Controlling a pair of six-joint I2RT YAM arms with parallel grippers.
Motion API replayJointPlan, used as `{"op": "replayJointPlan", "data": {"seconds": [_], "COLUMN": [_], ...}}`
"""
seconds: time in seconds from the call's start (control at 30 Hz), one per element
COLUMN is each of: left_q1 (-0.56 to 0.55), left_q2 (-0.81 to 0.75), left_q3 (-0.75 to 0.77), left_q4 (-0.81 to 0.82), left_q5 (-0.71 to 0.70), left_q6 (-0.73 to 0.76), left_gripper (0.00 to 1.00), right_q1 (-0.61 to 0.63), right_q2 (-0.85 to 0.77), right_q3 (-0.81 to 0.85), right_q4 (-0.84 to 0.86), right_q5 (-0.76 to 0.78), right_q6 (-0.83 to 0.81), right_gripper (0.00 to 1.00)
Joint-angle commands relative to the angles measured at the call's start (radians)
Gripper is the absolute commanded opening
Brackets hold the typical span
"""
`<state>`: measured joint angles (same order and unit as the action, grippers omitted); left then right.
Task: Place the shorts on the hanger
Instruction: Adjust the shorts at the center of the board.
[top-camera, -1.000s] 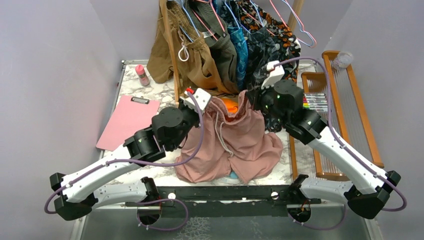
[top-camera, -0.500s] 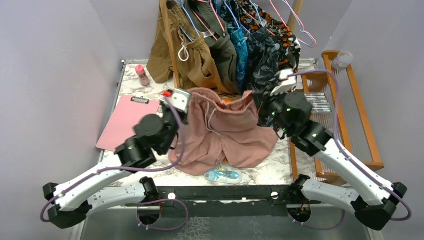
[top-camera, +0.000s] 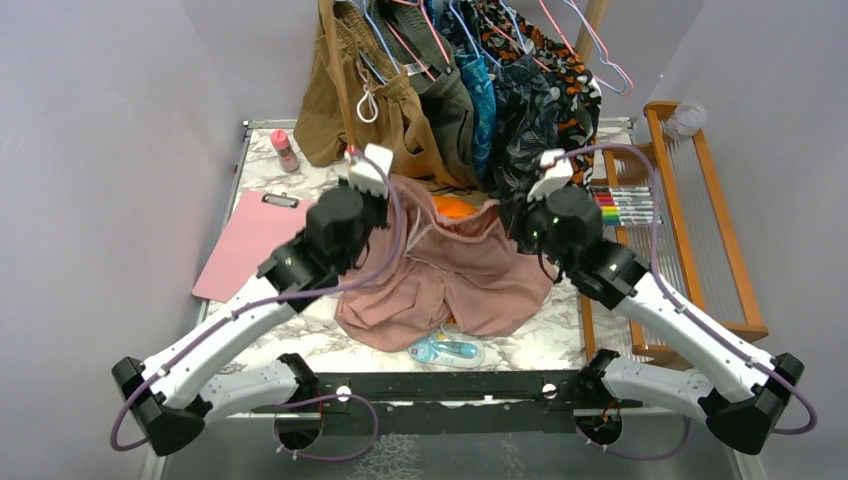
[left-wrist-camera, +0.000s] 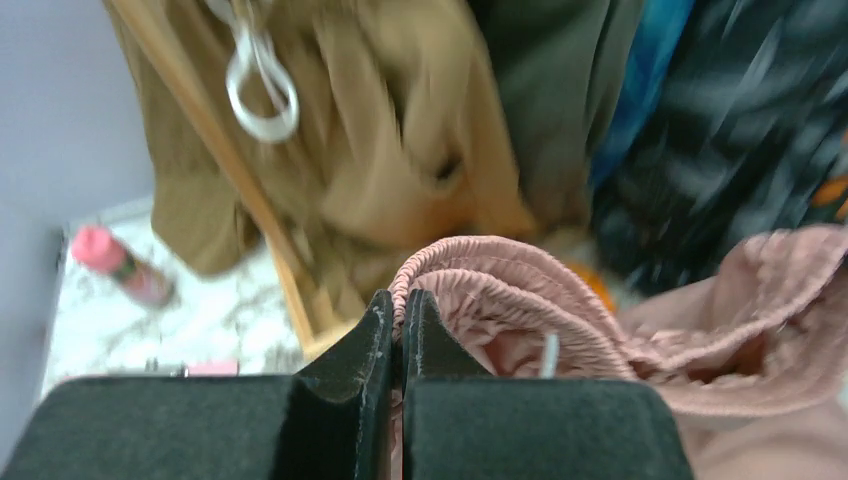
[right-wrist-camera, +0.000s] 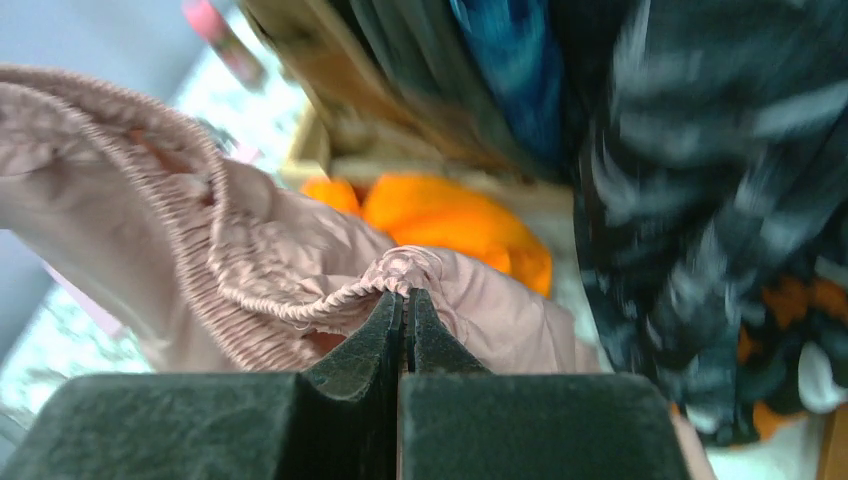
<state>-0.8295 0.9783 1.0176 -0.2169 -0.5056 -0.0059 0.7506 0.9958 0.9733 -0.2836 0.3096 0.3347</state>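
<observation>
Since a second ago the left arm has reached further back toward the rack, dragging the shorts (top-camera: 455, 285) away from the table's near edge. The shorts hang between the arms, waistband stretched up and legs trailing on the table (top-camera: 300, 345). Soft, light and baggy, they will likely sag and fold; the elastic waistband is the firmest hold. The left gripper (left-wrist-camera: 397, 305) is clamped on one side of it, the right gripper (right-wrist-camera: 404, 300) on the other. The hanger (top-camera: 381, 48) seems to be among the wires above.
</observation>
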Motion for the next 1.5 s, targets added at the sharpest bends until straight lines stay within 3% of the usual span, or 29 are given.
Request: {"op": "replayJointPlan", "data": {"seconds": [0.0, 0.07, 0.13, 0.33, 0.5, 0.63, 0.97, 1.13, 1.27, 1.47], "left_q1": [0.029, 0.029, 0.029, 0.029, 0.029, 0.029, 0.029, 0.029, 0.029, 0.03], "left_q2": [0.069, 0.064, 0.022, -0.146, -0.174, -0.154, -0.184, -0.213, -0.151, 0.066], "left_q3": [0.306, 0.33, 0.252, -0.234, -0.455, -0.437, -0.339, -0.273, -0.205, -0.062], "left_q4": [0.069, 0.078, 0.106, 0.176, 0.223, 0.163, -0.077, -0.151, -0.167, -0.273], "left_q5": [0.091, 0.119, 0.151, 0.227, 0.279, 0.296, 0.295, 0.241, 0.209, 0.15], "left_q6": [0.095, 0.101, 0.078, -0.121, -0.329, -0.365, -0.402, -0.373, -0.358, -0.422], "left_gripper": [0.0, 0.0, 0.0, 0.0, 0.0, 0.01, 0.51, 0.65, 0.69, 0.66], "right_q1": [-0.002, -0.002, -0.002, -0.002, -0.002, -0.003, -0.002, -0.002, -0.002, -0.002], "right_q2": [-0.009, -0.026, -0.044, -0.094, -0.102, -0.105, -0.123, -0.14, -0.148, -0.165], "right_q3": [0.189, 0.181, 0.13, -0.205, -0.355, -0.385, -0.398, -0.392, -0.398, -0.422], "right_q4": [0.087, 0.12, 0.124, 0.163, 0.196, 0.188, 0.13, 0.084, 0.044, 0.026], "right_q5": [-0.018, -0.041, -0.053, -0.077, -0.116, -0.125, -0.163, -0.193, -0.208, -0.22], "right_q6": [-0.066, -0.073, -0.055, 0.083, 0.177, 0.193, 0.203, 0.183, 0.174, 0.163], "right_gripper": [0.01, 0.01, 0.01, 0.01, 0.01, 0.01, 0.01, 0.01, 0.01, 0.01]}}
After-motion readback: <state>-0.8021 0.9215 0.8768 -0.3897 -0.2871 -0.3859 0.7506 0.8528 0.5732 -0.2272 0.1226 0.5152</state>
